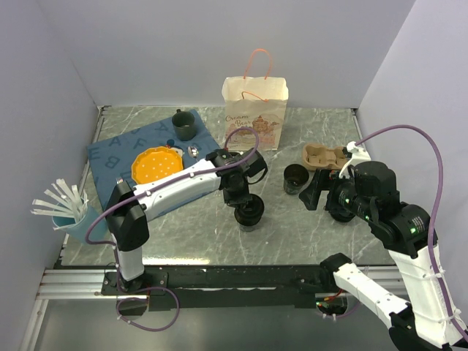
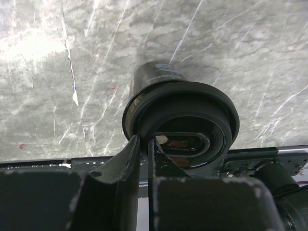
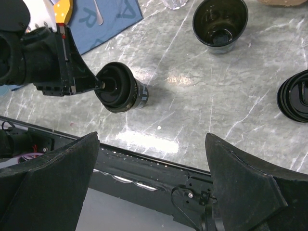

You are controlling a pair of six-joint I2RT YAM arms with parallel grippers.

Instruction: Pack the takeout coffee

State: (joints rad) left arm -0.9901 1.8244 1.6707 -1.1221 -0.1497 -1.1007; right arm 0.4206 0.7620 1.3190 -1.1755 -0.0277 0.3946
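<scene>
A dark takeout cup [image 1: 248, 214] [image 2: 154, 74] [image 3: 140, 94] stands mid-table with a black lid [image 2: 192, 96] [image 3: 115, 87] on top. My left gripper [image 1: 243, 194] [image 2: 144, 139] [image 3: 98, 83] is closed to a thin gap, its fingers pinching the lid's rim at one edge. A second cup [image 1: 295, 179] [image 3: 220, 21] stands open and lidless further right. A loose black lid [image 3: 294, 96] lies on the table beyond it. The brown pulp tray [image 1: 322, 156] sits behind. My right gripper [image 1: 322, 191] [image 3: 151, 139] hovers wide open, holding nothing.
A paper bag [image 1: 255, 113] with pink handles stands at the back. On the left, a blue mat [image 1: 110, 153] carries an orange plate [image 1: 156, 166] and a dark green mug [image 1: 183, 126]. A blue holder of white strips [image 1: 69, 208] sits at the left edge.
</scene>
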